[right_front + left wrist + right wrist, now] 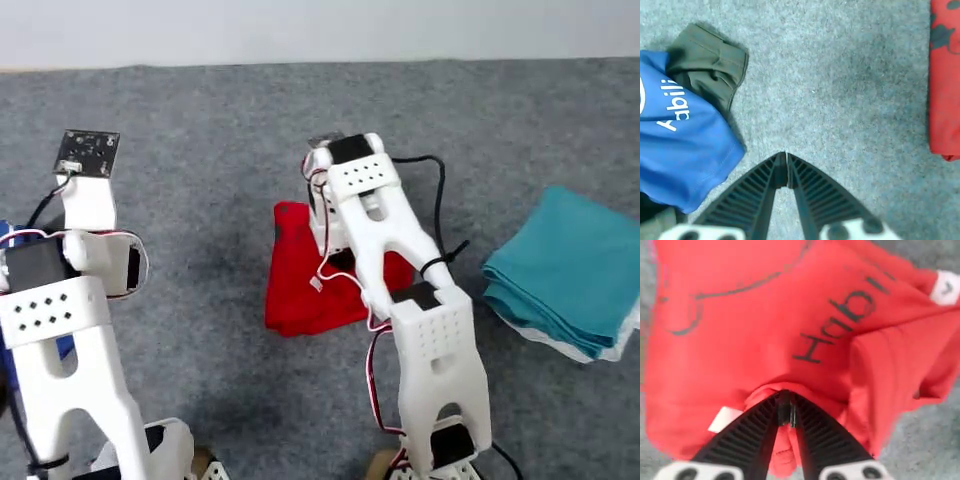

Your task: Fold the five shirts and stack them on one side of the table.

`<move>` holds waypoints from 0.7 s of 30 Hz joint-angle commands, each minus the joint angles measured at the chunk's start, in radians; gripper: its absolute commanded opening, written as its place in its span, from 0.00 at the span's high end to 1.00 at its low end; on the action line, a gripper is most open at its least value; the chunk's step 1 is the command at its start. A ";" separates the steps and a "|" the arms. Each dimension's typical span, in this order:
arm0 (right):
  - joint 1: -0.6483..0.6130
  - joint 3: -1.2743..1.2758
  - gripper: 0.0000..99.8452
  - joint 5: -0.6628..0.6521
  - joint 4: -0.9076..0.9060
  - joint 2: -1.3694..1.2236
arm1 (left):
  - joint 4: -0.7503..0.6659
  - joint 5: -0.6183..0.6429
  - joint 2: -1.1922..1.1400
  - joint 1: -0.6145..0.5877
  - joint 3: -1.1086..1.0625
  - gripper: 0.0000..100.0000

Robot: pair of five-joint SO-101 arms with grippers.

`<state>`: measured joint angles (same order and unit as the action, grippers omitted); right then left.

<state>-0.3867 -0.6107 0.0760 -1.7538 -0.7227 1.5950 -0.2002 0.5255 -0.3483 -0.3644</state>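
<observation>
Grey worktop (200, 150) holds five shirts: red shirt (300, 285) central, teal shirt (570, 265) over white shirt (560, 345) at 3 o'clock, blue shirt (680, 145) and olive shirt (707, 65) at 9 o'clock. Right end effector (785, 412), angled down, pinches the red shirt; left end effector (786, 170) hangs closed, empty.

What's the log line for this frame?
left gripper shut over bare table | right gripper shut on red shirt | teal shirt folded, stacked

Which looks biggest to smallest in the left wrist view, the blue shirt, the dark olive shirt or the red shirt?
1. blue shirt, clearly largest.
2. dark olive shirt and red shirt look about alike, so no ranking; the red one is cut by the picture's edge.
</observation>
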 commanded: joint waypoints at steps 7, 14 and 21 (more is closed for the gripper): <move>0.048 0.305 0.99 -0.135 -0.045 0.240 | -0.028 -0.052 0.028 -0.008 0.005 1.00; 0.111 0.319 0.99 -0.198 -0.042 0.386 | -0.028 -0.057 0.028 -0.008 0.005 1.00; 0.139 0.196 0.99 -0.249 0.025 0.397 | -0.031 -0.057 0.028 -0.003 0.002 1.00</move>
<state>-0.2409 -0.3145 -0.1573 -1.7507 -0.3821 1.5873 -0.2478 0.5255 -0.3483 -0.3659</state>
